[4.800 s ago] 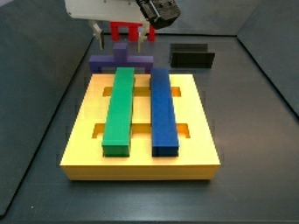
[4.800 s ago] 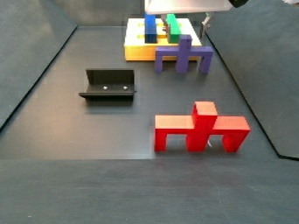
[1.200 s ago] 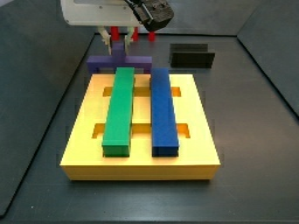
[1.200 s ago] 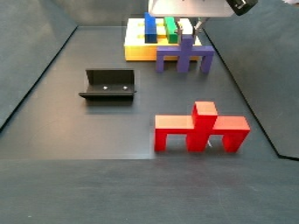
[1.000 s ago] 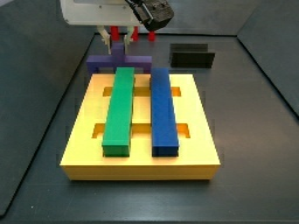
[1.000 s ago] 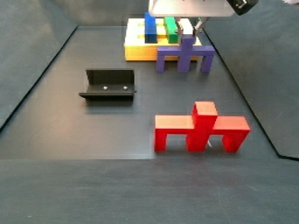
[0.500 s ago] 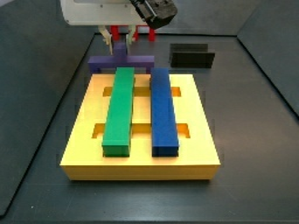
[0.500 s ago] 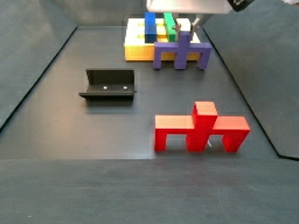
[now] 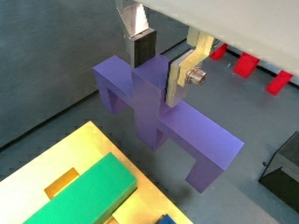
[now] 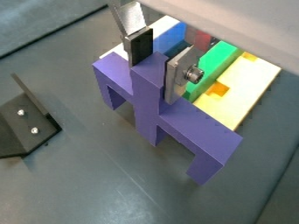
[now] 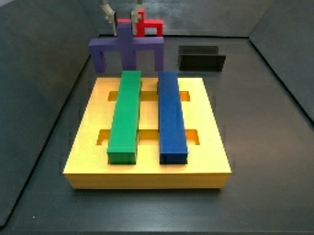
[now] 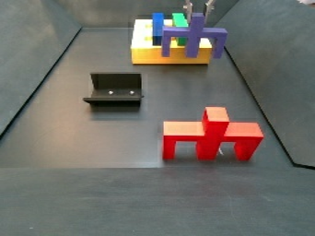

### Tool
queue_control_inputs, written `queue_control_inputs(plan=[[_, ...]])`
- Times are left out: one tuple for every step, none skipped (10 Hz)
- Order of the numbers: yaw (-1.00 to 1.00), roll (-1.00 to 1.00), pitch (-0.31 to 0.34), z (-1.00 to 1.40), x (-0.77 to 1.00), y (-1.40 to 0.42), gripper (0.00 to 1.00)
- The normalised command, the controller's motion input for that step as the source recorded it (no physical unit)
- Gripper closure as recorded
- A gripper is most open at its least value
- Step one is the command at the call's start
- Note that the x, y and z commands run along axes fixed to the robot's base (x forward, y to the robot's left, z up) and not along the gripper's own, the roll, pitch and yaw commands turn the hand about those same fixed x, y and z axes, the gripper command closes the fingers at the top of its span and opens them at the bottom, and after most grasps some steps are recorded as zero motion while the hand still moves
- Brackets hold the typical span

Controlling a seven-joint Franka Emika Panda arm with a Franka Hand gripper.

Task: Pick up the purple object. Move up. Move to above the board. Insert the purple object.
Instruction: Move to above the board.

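A dark grey desk (image 12: 123, 138) with low dark walls carries everything. Nearest in a side view stands the red piece (image 12: 212, 135), upright on its legs and well apart from the rest. Further back, toward the wall, sits the fixture (image 12: 113, 89), its dark bracket on its base plate. In a wrist view it shows at the edge (image 10: 24, 118).

Beyond that lies the board (image 12: 150, 44), a thick yellow slab flat on the desk; in a side view its near face (image 11: 149, 161) fills the foreground. A long green bar (image 11: 127, 112) and a long blue bar (image 11: 171, 115) lie side by side along it, parallel and just apart.

The purple object (image 11: 125, 50) hangs off the desk at the board's far end, crossbar level and legs pointing down. In a side view it sits in front of the board (image 12: 191, 37). The tool (image 9: 160, 59) is closed on its upright stem, the silver fingers (image 10: 179, 73) pressing either side in both wrist views. In a side view only the fingers' lower ends show at the top edge (image 11: 120, 18).
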Motion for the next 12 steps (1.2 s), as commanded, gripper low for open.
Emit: queue_control_inputs(plan=[[0.01, 0.02, 0.014, 1.40, -0.01, 0.00, 1.00], [0.00, -0.03, 0.032, 1.40, -0.07, -0.01, 1.00], [0.00, -0.05, 0.014, 1.40, -0.01, 0.01, 1.00], [0.00, -0.04, 0.080, 0.73, 0.05, 0.00, 1.00], [-0.01, -0.04, 0.096, 0.50, 0.05, 0.00, 1.00], [-0.01, -0.04, 0.073, 0.22, 0.04, 0.01, 1.00], [-0.20, -0.12, 0.399, 0.45, 0.67, -1.40, 1.00], [-0.18, -0.09, 0.405, 0.40, 0.66, -1.40, 1.00], [-0.08, 0.02, 0.439, 0.38, 0.74, -1.40, 1.00], [-0.04, 0.01, 0.361, 0.36, 0.89, -1.40, 1.00], [-0.01, 0.08, 0.262, 0.13, 0.33, -0.47, 1.00], [0.00, 0.08, 0.204, 0.07, 0.19, -0.23, 1.00]])
